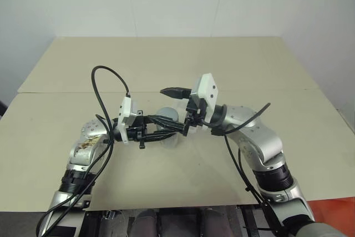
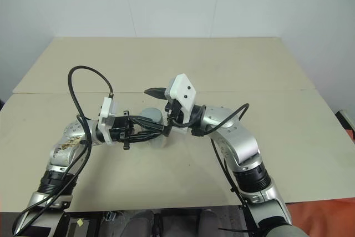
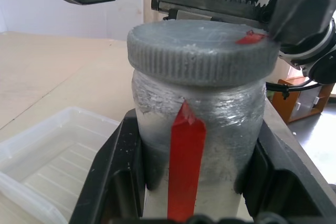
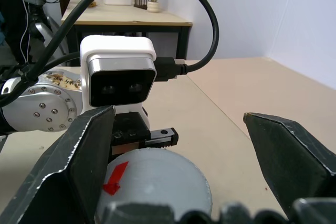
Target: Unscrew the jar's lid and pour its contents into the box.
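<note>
My left gripper (image 1: 171, 127) is shut on the jar (image 3: 210, 124), a silver-grey cylinder with a red strip down its side, and holds it upright above the table. The ribbed grey lid (image 3: 202, 51) sits on the jar and carries a small red mark. Reaching in from the right, my right gripper (image 1: 179, 110) stands open, one finger on each side of the lid (image 4: 152, 182) without touching it. The clear plastic box (image 3: 47, 166) lies on the table just below and beside the jar. The contents are hidden inside the jar.
The beige table (image 1: 166, 65) runs wide on all sides, with a seam across its middle. Black cables (image 1: 105, 90) loop up from both wrists. A white wall stands behind the far edge.
</note>
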Controlling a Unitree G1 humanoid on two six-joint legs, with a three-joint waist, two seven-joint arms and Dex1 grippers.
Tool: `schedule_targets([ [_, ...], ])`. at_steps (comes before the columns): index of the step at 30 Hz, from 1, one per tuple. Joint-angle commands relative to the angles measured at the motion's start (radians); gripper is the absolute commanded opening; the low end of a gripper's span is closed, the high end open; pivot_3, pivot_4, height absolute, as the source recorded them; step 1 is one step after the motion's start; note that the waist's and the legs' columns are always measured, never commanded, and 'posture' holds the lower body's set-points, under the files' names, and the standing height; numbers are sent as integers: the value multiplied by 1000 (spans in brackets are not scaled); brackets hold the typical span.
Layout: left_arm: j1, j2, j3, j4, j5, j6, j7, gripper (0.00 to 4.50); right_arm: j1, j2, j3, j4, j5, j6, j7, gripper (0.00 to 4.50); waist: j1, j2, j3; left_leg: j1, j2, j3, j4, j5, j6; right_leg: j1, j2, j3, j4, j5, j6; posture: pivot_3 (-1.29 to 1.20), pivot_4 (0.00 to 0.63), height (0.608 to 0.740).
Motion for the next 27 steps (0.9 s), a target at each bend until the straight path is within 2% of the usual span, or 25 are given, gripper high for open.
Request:
schedule_targets([
  [1, -15, 0, 7, -12, -8, -24, -7, 1940, 0, -4, 5, -38, 8, 4, 8, 4476, 0, 0, 0, 0, 0, 0, 0, 0, 0, 0, 0, 0, 0, 0, 0, 0, 150, 740],
  [27, -18, 14, 14, -18, -13, -23, -12, 1940, 21, -32, -21, -24, 8, 1, -10, 4476, 0, 0, 0, 0, 0, 0, 0, 0, 0, 0, 0, 0, 0, 0, 0, 0, 150, 740],
])
